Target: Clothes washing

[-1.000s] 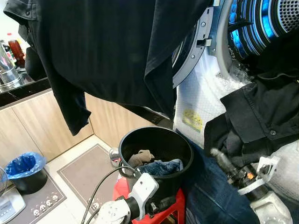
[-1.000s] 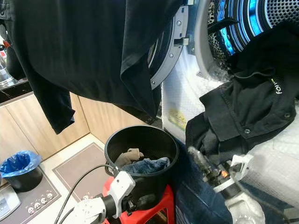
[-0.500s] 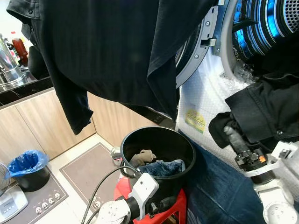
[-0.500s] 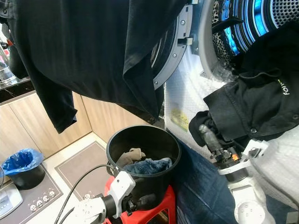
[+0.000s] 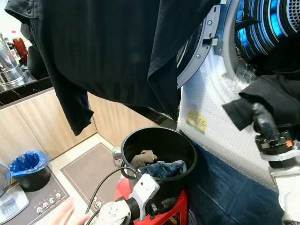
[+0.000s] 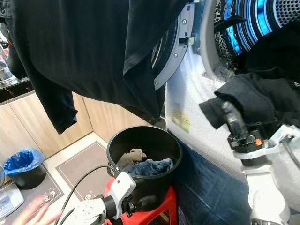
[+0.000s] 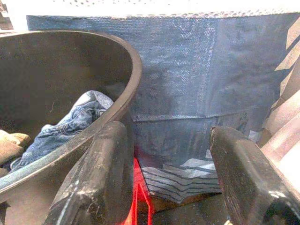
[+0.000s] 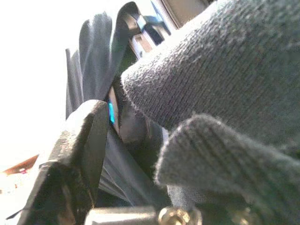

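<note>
Item: my right gripper [image 5: 258, 112], dark garment [image 5: 276, 96] at washer drum [image 5: 267, 23].
Fingers clamped on cloth; my left gripper [image 7: 164, 178] spread wide beside black bucket [image 5: 157, 140].

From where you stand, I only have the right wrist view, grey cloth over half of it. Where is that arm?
Observer: The right gripper is raised to the washer's drum opening, pushing a dark garment in.
Operator: What's left to load?
Observer: The black bucket on the red stool holds jeans and a tan piece.
Operator: And the left arm?
Observer: The left gripper, fingers apart, sits low beside the bucket's wall.
</note>
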Tool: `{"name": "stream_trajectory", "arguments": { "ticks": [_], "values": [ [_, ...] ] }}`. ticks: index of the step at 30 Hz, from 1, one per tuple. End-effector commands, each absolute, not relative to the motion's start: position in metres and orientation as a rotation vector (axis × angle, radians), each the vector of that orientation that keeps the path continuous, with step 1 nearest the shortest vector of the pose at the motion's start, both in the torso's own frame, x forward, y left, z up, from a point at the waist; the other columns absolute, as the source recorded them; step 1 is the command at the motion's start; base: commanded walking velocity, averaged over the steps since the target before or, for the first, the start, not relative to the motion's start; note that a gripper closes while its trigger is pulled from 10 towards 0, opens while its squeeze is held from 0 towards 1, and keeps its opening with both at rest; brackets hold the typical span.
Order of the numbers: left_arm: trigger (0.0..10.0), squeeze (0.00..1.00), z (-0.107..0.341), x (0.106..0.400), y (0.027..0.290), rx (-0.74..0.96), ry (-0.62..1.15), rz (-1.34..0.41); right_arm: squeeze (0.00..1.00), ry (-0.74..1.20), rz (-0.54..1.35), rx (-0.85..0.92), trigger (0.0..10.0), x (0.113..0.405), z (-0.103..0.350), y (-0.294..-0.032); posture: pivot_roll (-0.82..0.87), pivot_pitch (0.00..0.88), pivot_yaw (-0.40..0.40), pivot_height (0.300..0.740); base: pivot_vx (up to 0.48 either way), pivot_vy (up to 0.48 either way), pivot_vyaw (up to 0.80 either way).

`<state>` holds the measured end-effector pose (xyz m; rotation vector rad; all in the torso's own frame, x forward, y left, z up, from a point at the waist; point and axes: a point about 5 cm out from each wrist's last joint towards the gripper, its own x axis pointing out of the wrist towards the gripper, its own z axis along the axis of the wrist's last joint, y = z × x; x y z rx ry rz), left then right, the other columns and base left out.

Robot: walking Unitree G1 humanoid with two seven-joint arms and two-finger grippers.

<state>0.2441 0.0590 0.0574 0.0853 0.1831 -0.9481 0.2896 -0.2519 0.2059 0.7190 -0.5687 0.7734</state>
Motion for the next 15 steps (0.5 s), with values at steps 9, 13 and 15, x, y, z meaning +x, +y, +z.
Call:
{"name": "stream_trajectory", "arguments": {
  "ticks": [9, 13, 15],
  "values": [
    [10.0, 0.00, 0.060, 0.247, 0.058, 0.107, 0.174, -0.943, 0.00, -0.633, 0.862, 0.603, 10.0, 0.309, 0.256, -0.265, -0.11, 0.000, 0.042, 0.740, 0.000, 0.000, 0.00],
    [10.0, 0.00, 0.060, 0.247, 0.058, 0.105, 0.172, -0.937, 0.00, -0.631, 0.878, 0.572, 10.0, 0.319, 0.268, -0.264, -0.10, 0.000, 0.036, 0.740, 0.000, 0.000, 0.00],
    [10.0, 0.00, 0.060, 0.248, 0.058, 0.104, 0.172, -0.933, 0.00, -0.627, 0.890, 0.549, 10.0, 0.323, 0.275, -0.263, -0.10, 0.000, 0.031, 0.740, 0.000, 0.000, 0.00]
  ]
}}
